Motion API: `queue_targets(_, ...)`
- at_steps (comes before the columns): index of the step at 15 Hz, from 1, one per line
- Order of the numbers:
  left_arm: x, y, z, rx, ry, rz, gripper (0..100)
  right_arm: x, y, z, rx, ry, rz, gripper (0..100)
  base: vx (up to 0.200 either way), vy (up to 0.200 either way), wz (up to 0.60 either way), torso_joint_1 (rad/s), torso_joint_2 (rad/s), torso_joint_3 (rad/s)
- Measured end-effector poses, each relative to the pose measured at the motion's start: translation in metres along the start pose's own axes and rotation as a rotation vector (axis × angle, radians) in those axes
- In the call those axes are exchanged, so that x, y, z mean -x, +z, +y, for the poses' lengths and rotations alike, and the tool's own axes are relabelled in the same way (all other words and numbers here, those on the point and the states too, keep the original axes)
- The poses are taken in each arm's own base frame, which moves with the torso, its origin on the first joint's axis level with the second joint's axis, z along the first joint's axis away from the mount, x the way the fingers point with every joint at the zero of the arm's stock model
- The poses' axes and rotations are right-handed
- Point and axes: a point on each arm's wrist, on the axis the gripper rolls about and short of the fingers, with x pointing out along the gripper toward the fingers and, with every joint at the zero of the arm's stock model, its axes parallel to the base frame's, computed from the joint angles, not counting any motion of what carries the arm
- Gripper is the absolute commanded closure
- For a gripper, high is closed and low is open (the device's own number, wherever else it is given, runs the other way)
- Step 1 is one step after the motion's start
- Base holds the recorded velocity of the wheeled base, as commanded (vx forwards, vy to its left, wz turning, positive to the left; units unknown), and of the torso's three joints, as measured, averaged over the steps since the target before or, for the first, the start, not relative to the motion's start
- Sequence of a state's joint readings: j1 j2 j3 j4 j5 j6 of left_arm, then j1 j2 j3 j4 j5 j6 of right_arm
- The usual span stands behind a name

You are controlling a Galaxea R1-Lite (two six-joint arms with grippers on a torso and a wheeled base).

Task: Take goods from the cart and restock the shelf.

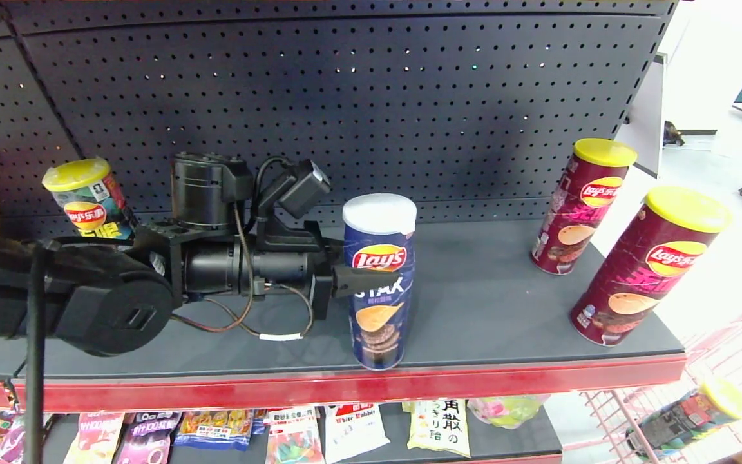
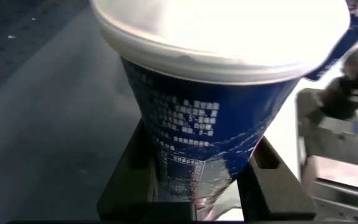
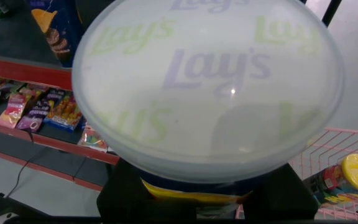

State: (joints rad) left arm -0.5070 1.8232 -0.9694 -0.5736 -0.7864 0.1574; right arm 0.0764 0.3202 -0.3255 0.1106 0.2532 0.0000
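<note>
Dark pegboard panel (image 1: 409, 96) backs a grey shelf (image 1: 487, 303) with a red front lip.

Left gripper (image 1: 374, 278): reaches in from the left, level with the shelf. Its fingers (image 2: 132, 171) are closed on either side of the white-lidded blue can (image 1: 379, 283), at about mid-height. That can stands upright on the shelf, close to the front lip.

Right gripper (image 3: 207, 199): closed around the body of a clear-lidded can (image 3: 210, 93), held in front of the shelving and next to the cart.

Other stock on the same shelf:
- Two maroon cans with yellow lids at the right end, one towards the back (image 1: 580, 206) and one near the front edge (image 1: 651, 264), well apart from the blue can.
- A green can (image 1: 91, 203) with a yellow lid at the back left, behind the arm.

Snack packets (image 1: 294, 432) lie on the lower tier. The pink wire cart (image 1: 738, 367) stands at the lower right, with a yellow-lidded can (image 1: 686, 415) lying in it.
</note>
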Motion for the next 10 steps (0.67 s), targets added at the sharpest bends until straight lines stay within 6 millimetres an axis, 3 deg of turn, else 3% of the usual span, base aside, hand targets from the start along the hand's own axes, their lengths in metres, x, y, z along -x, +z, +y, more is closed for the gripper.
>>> queue_targets(10,-0.0055,0.0059,0.0064,-0.007,0.001,-0.018,100,-0.0019,-0.0017,-0.0005,-0.004,0.001,0.015,100,0.0,0.0,0.0,0.0,0.0,0.0)
